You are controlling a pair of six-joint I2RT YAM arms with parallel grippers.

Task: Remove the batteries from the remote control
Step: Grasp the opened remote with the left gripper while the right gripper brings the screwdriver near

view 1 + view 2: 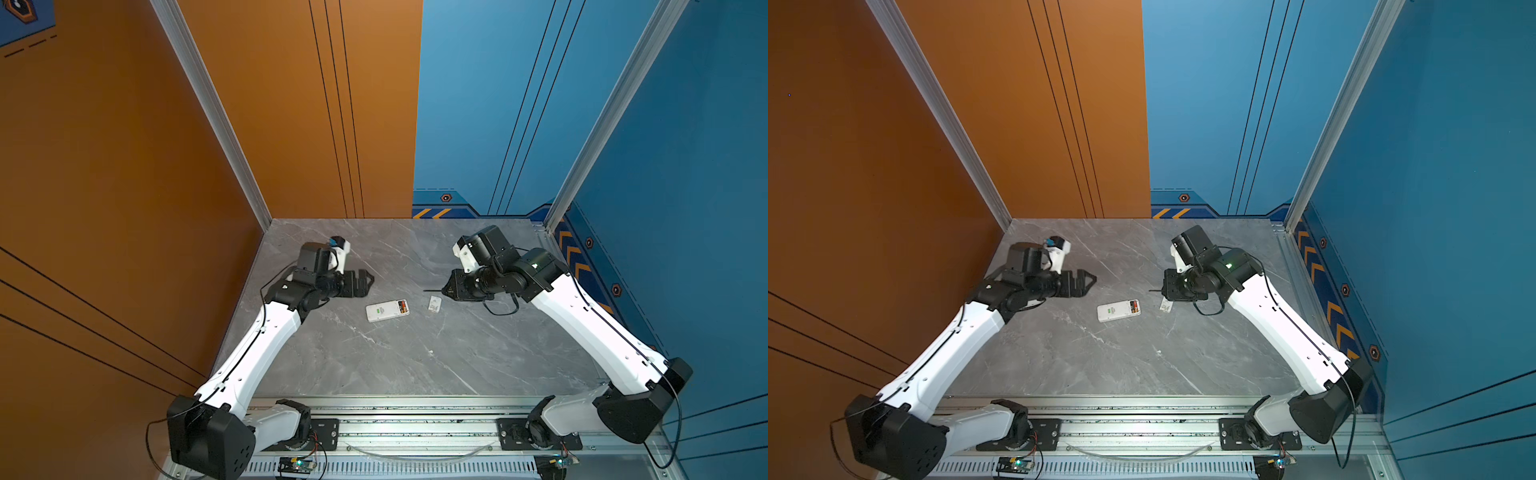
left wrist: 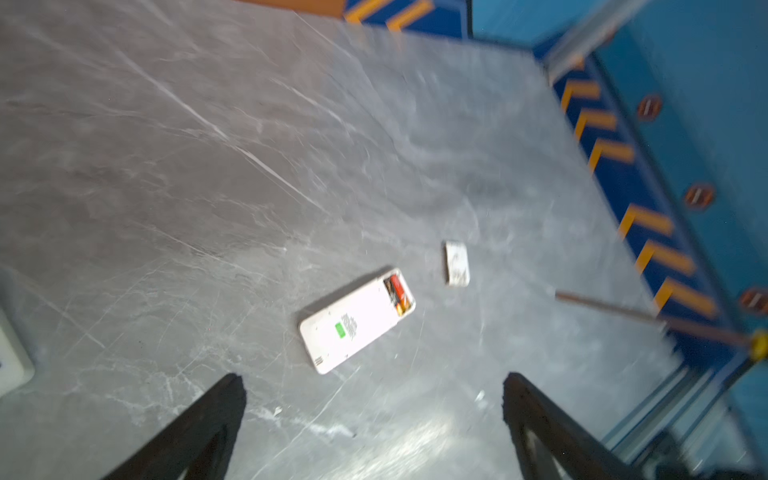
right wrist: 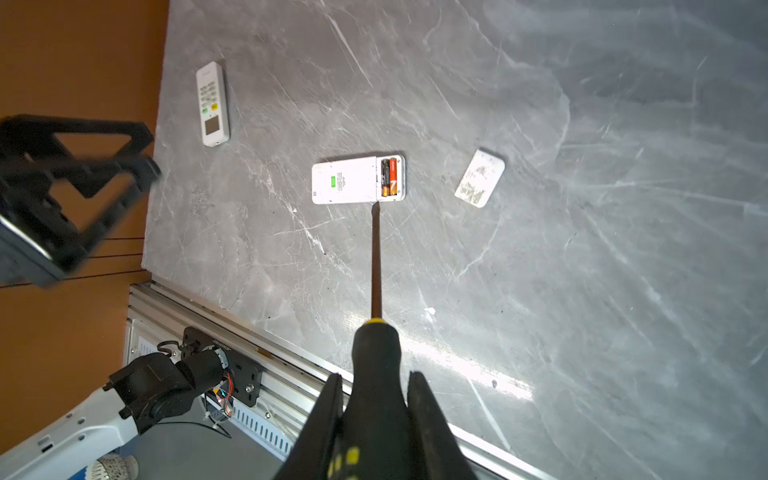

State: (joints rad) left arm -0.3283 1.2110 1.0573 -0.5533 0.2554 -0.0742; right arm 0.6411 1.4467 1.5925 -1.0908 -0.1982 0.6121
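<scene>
The left gripper point(image 2: 372, 377) stands wide open and holds nothing. In the left wrist view its two dark fingers point(image 2: 208, 419) are spread far apart with only bare grey table point(image 2: 166, 166) between them. In both top views it hangs just off the label end of the remote control point(image 1: 384, 311) without touching it.

The right gripper point(image 3: 376, 388) is closed narrowly on the black handle of a screwdriver point(image 3: 376, 266), with one finger pressed to each side. The long shaft points away from the gripper toward the remote control point(image 3: 345, 180). In the right wrist view the tip lines up with the remote's edge beside the open battery bay. In a top view the tip of the screwdriver point(image 1: 432, 290) sits a little clear of the remote, so contact cannot be told.

The remote lies face down near the middle of the table, between the two arms. The batteries point(image 3: 389, 176) are in the uncovered bay at its end nearer the right arm. There are two of them side by side, one black with a gold end and one orange-red.

A small white cover point(image 3: 480, 178) lies loose on the table just beside that end, apart from the remote. A second white remote point(image 3: 212, 104) lies buttons up near the orange wall. Nothing lies between the left gripper and the open bay.
</scene>
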